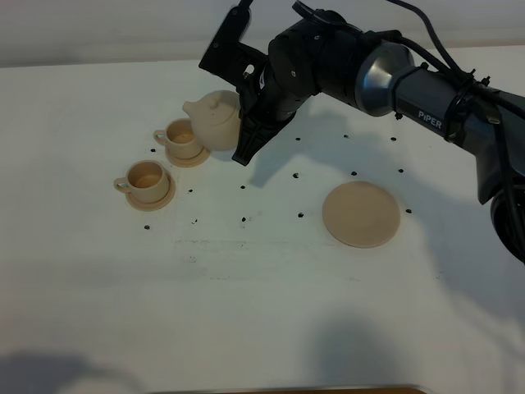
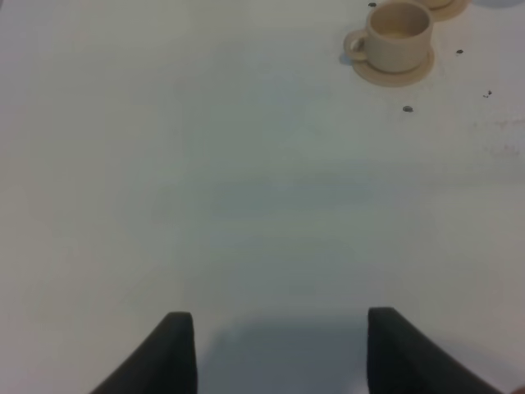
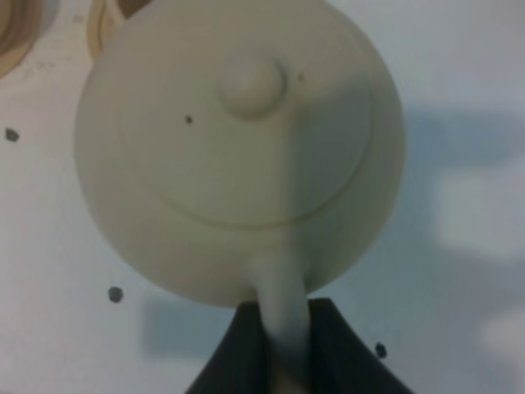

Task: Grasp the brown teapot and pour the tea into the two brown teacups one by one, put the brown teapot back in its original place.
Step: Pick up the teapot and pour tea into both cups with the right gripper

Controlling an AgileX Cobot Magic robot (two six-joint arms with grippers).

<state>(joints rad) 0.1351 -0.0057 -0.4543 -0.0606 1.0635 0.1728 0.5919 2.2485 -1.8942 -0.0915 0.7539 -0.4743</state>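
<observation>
Teapot (image 1: 213, 119), pale tan with a knobbed lid, sits right in front of the right claw (image 1: 244, 146), which is clenched on its loop handle. The pot looks about upright, its spout pointing away from the claw. Just beyond the pot from that claw stands one teacup (image 1: 182, 134) on its saucer (image 1: 190, 156), and a little further off is the second teacup (image 1: 146, 176). I cannot tell whether the pot is clear of the bench (image 1: 262, 312). The round tan coaster (image 1: 361, 215) lies well apart, back along the arm's side. The left claw (image 2: 280, 327) hangs released over bare bench, with a cup ahead of it
</observation>
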